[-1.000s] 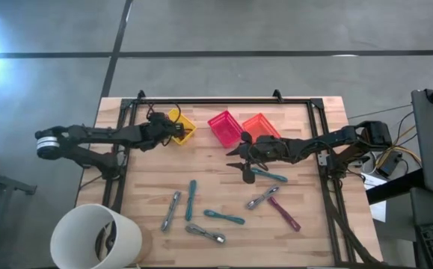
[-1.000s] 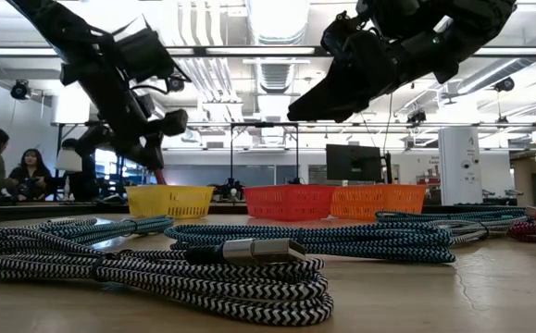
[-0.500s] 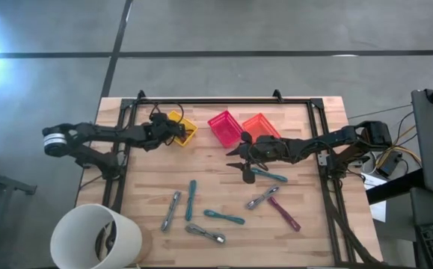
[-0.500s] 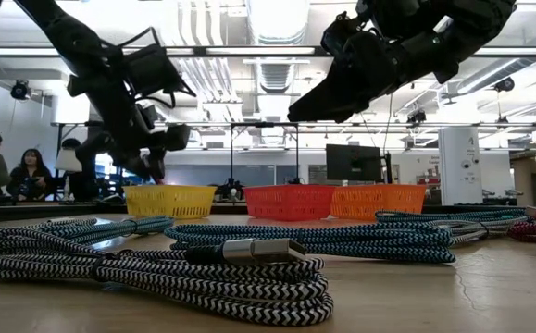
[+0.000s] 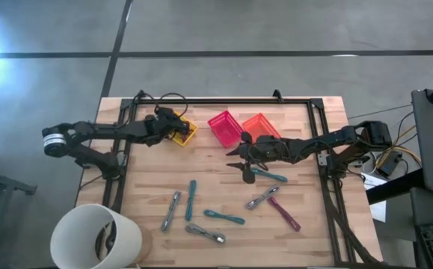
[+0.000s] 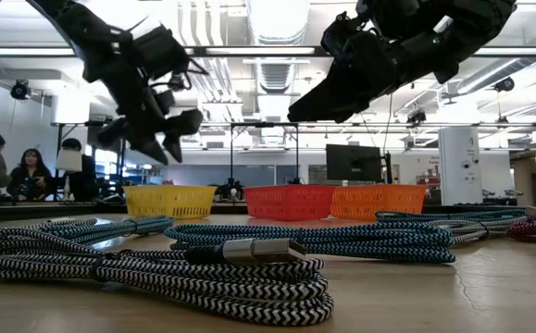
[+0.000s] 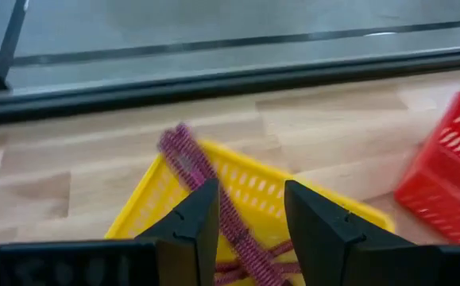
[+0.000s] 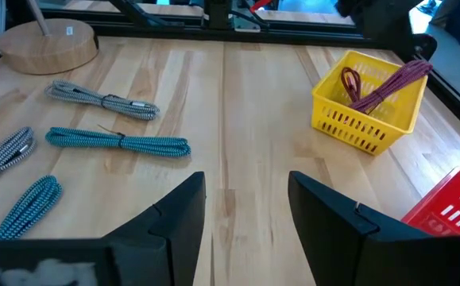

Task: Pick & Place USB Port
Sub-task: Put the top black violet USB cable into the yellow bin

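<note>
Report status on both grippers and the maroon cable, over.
Left gripper open above yellow basket. Maroon cable in the basket, one end sticking over the rim. Right gripper open, empty, mid-table. Nothing in the way.

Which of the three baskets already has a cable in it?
The yellow basket under the left gripper: a maroon cable lies in it.

No text, label, brand, number or sign can be read in any of the views. The woven plastic baskets, the braided cables and the wooden table top carry no visible print, and the dark monitor far back in the room in the low view is too small and dim to show any writing.
</note>
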Robot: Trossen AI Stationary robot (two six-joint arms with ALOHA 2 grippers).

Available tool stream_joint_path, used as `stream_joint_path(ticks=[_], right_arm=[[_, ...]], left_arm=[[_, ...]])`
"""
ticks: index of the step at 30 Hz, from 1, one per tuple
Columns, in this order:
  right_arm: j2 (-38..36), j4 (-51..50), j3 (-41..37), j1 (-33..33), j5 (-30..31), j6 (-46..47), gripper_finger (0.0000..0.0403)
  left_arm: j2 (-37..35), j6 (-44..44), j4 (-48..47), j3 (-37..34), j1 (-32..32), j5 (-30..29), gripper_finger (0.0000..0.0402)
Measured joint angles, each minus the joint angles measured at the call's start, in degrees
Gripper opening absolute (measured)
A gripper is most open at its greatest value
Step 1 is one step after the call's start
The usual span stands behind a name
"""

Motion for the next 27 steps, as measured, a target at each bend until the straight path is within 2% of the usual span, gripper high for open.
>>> stream_joint_path(ticks=[7, 14, 24, 27], right_arm=[[0.0, 0.0, 0.0, 0.0, 0.0, 0.0, 0.0178], [0.0, 0.0, 0.0, 0.0, 0.0, 0.0, 0.0178], [0.0, 0.0, 0.0, 0.0, 0.0, -0.3, 0.0178], [0.0, 0.0, 0.0, 0.0, 0.0, -0.6, 0.0178]], left_arm=[[0.0, 2.4, -1.8, 2.5, 0.0, 1.1, 0.0135], [1.7, 2.4, -1.4, 0.0, 0.3, 1.6, 0.0132], [9.6, 2.4, 1.0, -1.7, 2.2, 1.4, 0.0075], [11.0, 2.4, 1.1, -1.4, 2.8, 3.1, 0.0055]])
